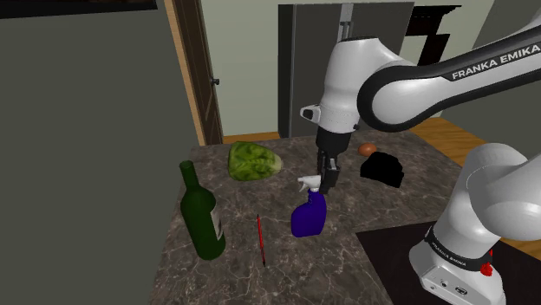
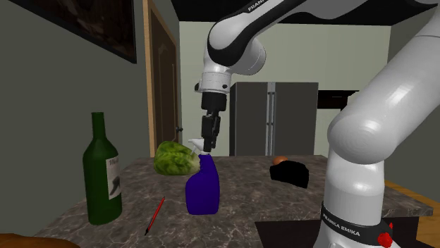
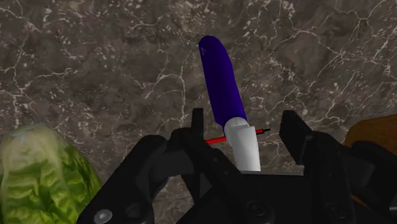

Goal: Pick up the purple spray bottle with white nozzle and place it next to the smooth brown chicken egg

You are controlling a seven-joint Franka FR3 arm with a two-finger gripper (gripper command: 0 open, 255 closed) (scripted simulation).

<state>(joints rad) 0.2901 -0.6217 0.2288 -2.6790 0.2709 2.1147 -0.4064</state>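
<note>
The purple spray bottle [image 1: 309, 217] with a white nozzle [image 1: 309, 182] stands upright in the middle of the dark marbled table [image 1: 260, 282]. My gripper [image 1: 328, 178] hangs straight down at the nozzle's level. In the wrist view the fingers [image 3: 197, 122] stand apart on either side of the white nozzle [image 3: 245, 149] without touching it, so the gripper [image 3: 245, 124] is open. The brown egg [image 1: 368, 148] lies farther back toward the shoulder view's right, just behind a black object [image 1: 382, 168]. In the second exterior view the bottle [image 2: 202, 187] is below the gripper [image 2: 209, 144] and the egg [image 2: 280, 160] is to its right.
A green lettuce head [image 1: 254, 161] lies behind the bottle to the shoulder view's left. A dark green wine bottle [image 1: 201, 217] stands near the table's left edge, with a thin red pen [image 1: 260, 240] between it and the spray bottle. My stand [image 1: 451, 269] is at the lower right.
</note>
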